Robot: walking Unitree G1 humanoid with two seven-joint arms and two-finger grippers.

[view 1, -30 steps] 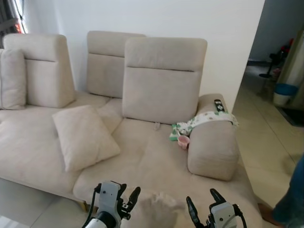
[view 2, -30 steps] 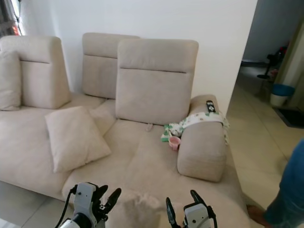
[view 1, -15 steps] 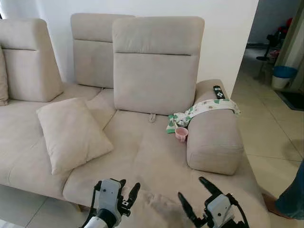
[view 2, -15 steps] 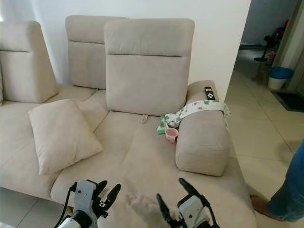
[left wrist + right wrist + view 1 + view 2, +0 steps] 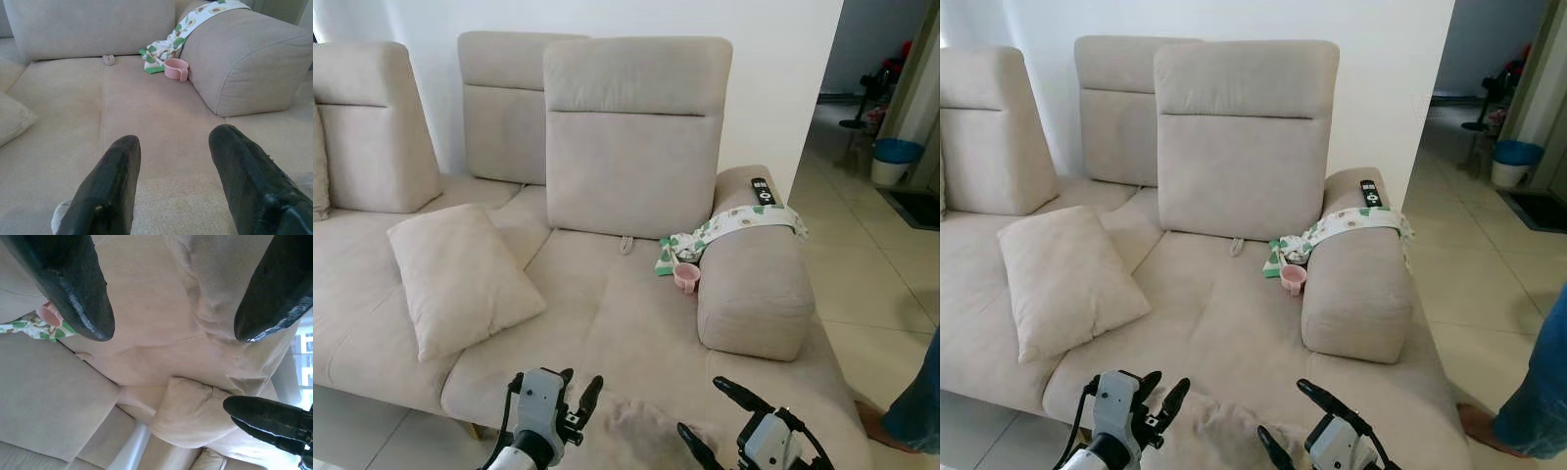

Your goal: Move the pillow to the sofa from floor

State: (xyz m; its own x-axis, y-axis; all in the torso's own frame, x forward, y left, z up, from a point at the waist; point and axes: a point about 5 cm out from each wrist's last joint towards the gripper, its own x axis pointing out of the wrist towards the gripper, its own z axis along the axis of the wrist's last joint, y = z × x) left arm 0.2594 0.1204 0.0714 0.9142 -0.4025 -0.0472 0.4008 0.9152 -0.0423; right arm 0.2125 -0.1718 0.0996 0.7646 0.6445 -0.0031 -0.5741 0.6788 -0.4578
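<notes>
Sofa (image 5: 607, 313), beige, extended beyond both pincers, seat and back cushions ahead of them. Second cushion (image 5: 460, 279) lay on the seat, well beyond the left pincer and to its left. Armrest (image 5: 754, 284) stood ahead of the right pincer, with a patterned cloth (image 5: 724, 230) draped over it and a remote (image 5: 762, 191) on top. Pillow (image 5: 636, 431) rested on the front edge of the seat, between the two pincers, partly cut off by the frame edge. Left pincer (image 5: 576, 401) was raised beside the pillow's left side, fingers spread, holding nothing. Right pincer (image 5: 710, 416) was on the pillow's right side, rolled sideways, fingers wide apart, empty. Pink cup (image 5: 686, 277) lay at the armrest's base, well ahead of the right pincer.
</notes>
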